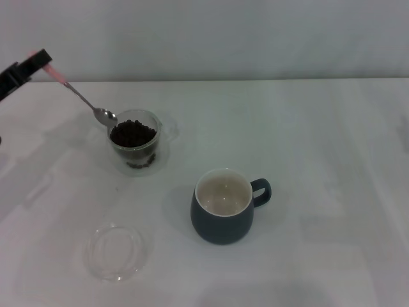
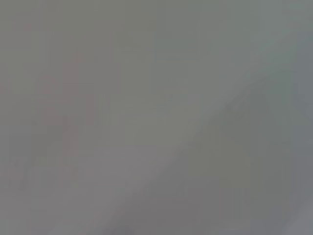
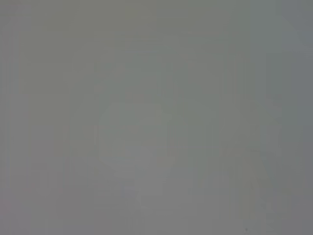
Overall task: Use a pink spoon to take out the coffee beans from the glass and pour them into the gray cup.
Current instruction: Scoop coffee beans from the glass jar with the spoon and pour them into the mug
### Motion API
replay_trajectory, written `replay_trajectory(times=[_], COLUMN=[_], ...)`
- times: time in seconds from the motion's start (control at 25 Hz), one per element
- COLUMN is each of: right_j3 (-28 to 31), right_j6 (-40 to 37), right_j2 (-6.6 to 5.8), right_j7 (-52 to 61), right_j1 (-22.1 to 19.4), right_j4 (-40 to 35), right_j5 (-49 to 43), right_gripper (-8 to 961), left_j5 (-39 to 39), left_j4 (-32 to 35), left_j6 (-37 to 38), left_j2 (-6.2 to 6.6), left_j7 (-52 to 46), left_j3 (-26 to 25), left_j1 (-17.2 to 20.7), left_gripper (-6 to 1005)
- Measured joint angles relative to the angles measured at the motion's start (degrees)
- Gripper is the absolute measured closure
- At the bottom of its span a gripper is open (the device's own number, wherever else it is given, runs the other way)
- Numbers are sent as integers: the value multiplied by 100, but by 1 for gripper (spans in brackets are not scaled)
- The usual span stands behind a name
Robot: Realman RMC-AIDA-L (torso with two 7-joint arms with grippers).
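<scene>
In the head view my left gripper [image 1: 39,64] is at the far left, shut on the pink handle of the pink spoon [image 1: 82,97]. The spoon slants down to the right, its metal bowl at the far-left rim of the glass [image 1: 135,148]. Dark coffee beans [image 1: 133,133] fill the glass. The gray cup [image 1: 223,209] stands to the right and nearer me, handle pointing right, its cream inside showing no beans. Both wrist views show only blank grey. My right gripper is out of view.
A shallow clear glass dish [image 1: 116,252] lies on the white table [image 1: 319,160] near the front left, below the glass. A pale wall runs along the far edge of the table.
</scene>
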Motion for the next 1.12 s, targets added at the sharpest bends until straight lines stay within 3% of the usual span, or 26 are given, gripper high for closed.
replay_trajectory(times=[0.52, 0.72, 1.12], right_j3=[10, -11, -34], right_j6=[0, 36, 62], right_j2=[0, 0, 0], right_j7=[-2, -3, -1], right_j1=[13, 19, -2], right_j4=[-5, 3, 78], right_j5=[0, 0, 0], right_gripper=[112, 113, 113], left_j5=[-61, -95, -341], left_j4=[-141, -183, -466], left_j6=[238, 242, 263], left_j2=[-173, -338, -369], left_j7=[603, 1174, 2128], left_j3=[142, 145, 120], left_j1=[-81, -99, -175], left_gripper=[863, 863, 864])
